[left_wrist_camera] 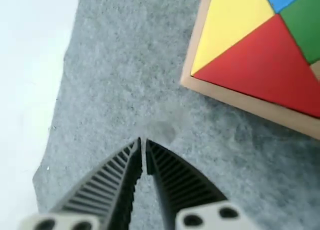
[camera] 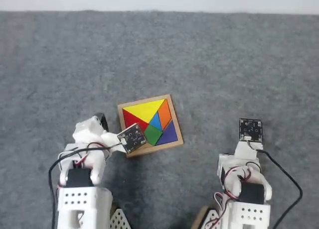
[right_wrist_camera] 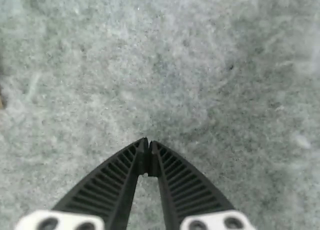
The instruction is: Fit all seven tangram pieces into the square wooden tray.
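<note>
As tray (left_wrist_camera: 235,97) lies near, left end effector (left_wrist_camera: 143,143) closed

Bare grey mat (camera: 224,64) is stretching around the wooden tray (camera: 176,118) from 9 through 12 to 5 o'clock, giving passage; the left arm (camera: 89,134) is overhanging the tray's 7 o'clock corner; the right arm (camera: 244,164) is standing well apart at 4 o'clock.

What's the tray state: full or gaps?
Has a gap: six coloured pieces sit flush in the tray; the corner under the left arm is hidden.
</note>
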Motion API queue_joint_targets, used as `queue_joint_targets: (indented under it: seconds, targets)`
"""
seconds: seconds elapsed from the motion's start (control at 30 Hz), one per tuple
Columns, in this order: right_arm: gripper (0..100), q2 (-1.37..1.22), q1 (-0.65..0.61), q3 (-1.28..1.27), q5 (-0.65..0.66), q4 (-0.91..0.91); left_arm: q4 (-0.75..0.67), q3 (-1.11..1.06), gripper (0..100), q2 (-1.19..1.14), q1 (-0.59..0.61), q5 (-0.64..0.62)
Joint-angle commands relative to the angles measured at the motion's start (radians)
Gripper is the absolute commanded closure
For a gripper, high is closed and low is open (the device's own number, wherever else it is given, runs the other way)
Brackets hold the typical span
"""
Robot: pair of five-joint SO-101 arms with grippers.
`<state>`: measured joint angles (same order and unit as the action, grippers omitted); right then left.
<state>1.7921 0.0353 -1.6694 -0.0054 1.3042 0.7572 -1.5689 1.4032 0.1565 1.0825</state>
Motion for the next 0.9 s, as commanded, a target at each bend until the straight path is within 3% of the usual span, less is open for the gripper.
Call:
queue_joint_targets:
  seconds: [0.0, 0.33, 0.87]
  targets:
    - [99.1, 0.021, 0.012, -0.015, 0.011, 0.007, -0.026, -0.030, 99, 0.106, 0.009, -0.003]
    - [99.1, 0.021, 0.012, -0.015, 0.011, 0.007, 0.051, -0.119, 99, 0.338, 0.005, 0.089]
    - [99.1, 0.021, 0.012, -0.015, 0.011, 0.007, 0.086, -0.117, 99, 0.356, 0.002, 0.091]
